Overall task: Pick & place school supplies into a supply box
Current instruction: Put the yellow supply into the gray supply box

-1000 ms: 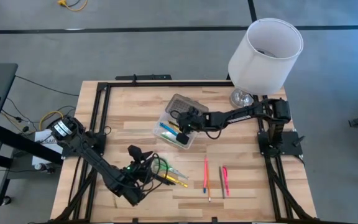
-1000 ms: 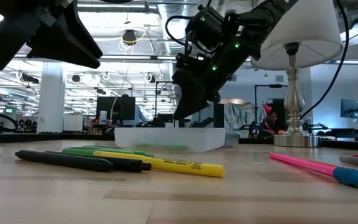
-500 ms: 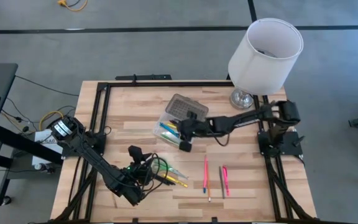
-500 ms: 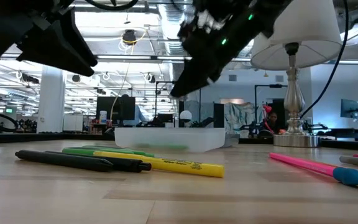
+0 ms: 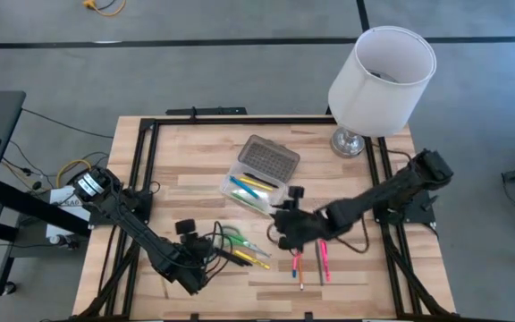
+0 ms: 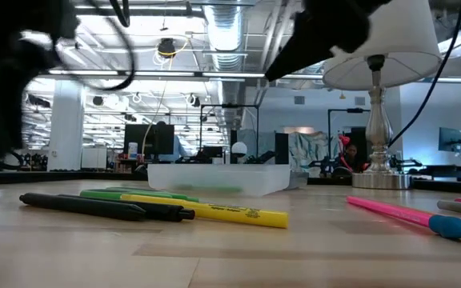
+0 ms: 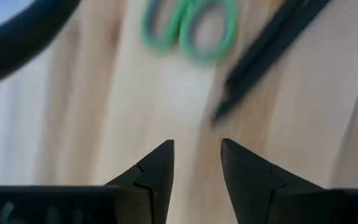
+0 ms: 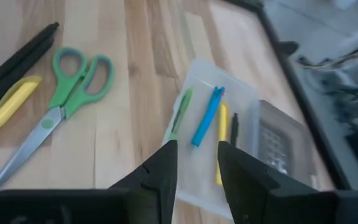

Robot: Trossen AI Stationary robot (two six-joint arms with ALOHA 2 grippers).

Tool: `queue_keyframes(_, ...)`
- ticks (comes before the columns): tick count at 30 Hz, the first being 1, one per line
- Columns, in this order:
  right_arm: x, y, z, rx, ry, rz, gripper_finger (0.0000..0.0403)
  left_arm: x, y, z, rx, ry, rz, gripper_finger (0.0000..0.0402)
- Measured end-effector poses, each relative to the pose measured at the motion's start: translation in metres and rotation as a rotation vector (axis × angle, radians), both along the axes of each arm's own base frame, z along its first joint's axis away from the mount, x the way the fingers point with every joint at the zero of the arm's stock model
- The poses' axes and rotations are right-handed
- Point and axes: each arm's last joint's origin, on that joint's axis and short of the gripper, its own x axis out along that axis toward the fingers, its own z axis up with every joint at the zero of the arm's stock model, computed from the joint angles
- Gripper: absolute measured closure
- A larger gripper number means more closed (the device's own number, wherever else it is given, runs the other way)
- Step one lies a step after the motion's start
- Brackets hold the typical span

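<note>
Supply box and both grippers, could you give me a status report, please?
Right gripper empty, open, above the pink pens. Left gripper open near scissors. Box open, a few pens inside. Nothing in the way.

The clear plastic supply box lies open at table centre, grey dotted lid hinged back, holding blue, yellow and green pens. Green-handled scissors, black and yellow markers lie nearby; pink pens lie apart.

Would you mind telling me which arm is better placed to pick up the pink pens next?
The right. Its gripper hangs open and empty right beside the thin pink pens, while the left gripper sits across the wooden table by the green-handled scissors.
</note>
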Motion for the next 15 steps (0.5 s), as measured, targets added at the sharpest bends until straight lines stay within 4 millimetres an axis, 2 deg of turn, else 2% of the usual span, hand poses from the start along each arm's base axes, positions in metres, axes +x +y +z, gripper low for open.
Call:
queue_keyframes(6,-0.023,0.029,-0.002,-0.077,-0.043,-0.063,0.0292,-0.017,-0.005,-0.001,-0.182,0.190,0.308,0.0274)
queue_keyframes(15,-0.043,0.051,-0.002,-0.174,-0.094,-0.072,0.0292,-0.042,-0.027,-0.001,-0.276,0.296,0.491,0.0274)
